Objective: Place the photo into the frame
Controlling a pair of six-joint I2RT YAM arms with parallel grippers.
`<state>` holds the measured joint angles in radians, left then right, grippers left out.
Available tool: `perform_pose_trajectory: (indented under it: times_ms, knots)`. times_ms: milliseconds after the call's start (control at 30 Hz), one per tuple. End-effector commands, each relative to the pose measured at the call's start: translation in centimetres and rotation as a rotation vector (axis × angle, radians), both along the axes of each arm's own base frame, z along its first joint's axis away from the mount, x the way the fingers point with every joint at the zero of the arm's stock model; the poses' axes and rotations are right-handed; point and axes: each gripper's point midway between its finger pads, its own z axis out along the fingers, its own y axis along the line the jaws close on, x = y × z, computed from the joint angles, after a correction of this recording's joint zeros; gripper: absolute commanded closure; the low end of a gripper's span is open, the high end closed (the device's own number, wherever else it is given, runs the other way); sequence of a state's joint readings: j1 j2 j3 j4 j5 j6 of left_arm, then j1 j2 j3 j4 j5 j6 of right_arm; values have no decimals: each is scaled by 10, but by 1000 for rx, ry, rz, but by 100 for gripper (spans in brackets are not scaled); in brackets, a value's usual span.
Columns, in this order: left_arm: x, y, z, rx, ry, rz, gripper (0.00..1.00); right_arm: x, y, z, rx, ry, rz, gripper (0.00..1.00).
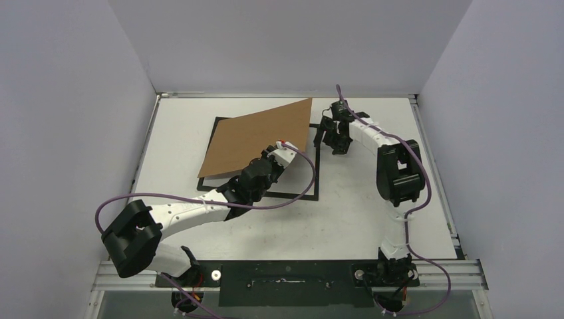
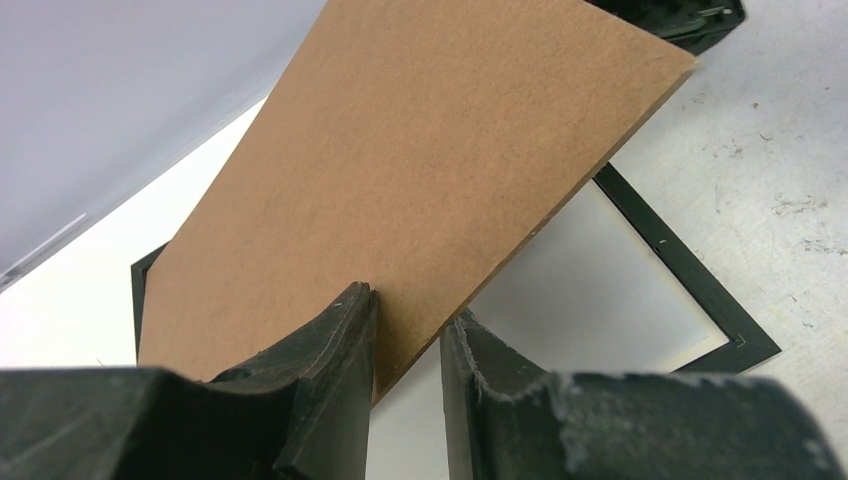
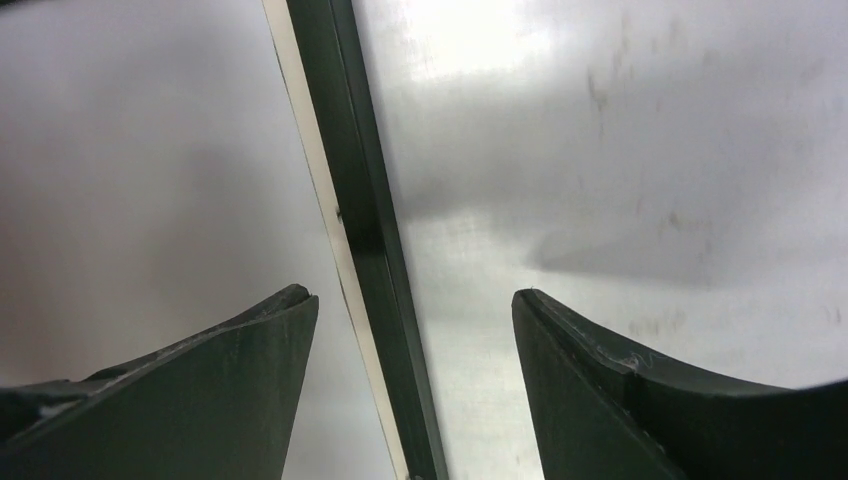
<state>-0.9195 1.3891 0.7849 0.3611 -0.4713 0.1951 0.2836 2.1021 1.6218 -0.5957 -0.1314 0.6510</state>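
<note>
cardboard (image 1: pixel 259 136) in left claw (image 2: pixel 408 312) tilts, perhaps touching frame (image 2: pixel 690 268).

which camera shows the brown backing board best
Top external: nearly the whole backing board shows, tilted above the frame. Left wrist shows it close but cropped, pinched in the left hand. Right wrist shows none of it.

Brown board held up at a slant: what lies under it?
Beneath the brown board, the black frame lies flat on the table with a pale sheet inside. The board hides much of both; what that sheet is cannot be told.
</note>
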Motion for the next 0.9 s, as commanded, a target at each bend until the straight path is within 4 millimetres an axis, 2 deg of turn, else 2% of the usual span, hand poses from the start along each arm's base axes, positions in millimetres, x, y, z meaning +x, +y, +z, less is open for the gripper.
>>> perform_pose_trajectory:
  times_ms: [0, 167, 300, 467, 667, 867]
  knots:
    - [-1, 5, 7, -102, 25, 47, 84, -42, 3, 30, 21, 22, 33, 28]
    - [-1, 5, 6, -104, 29, 46, 84, -86, 8, 22, 22, 95, 100, 28]
    - [-2, 5, 4, -104, 33, 46, 84, -104, 20, 16, 14, 124, 161, 29]
    - [-3, 6, 3, -103, 41, 43, 84, -109, 25, 6, -50, 145, 168, 31]
    - [-5, 6, 1, -100, 45, 38, 84, -116, 26, -6, -95, 168, 169, 50]
    - [-6, 7, -1, -102, 49, 36, 84, -123, 25, -12, -108, 187, 174, 59]
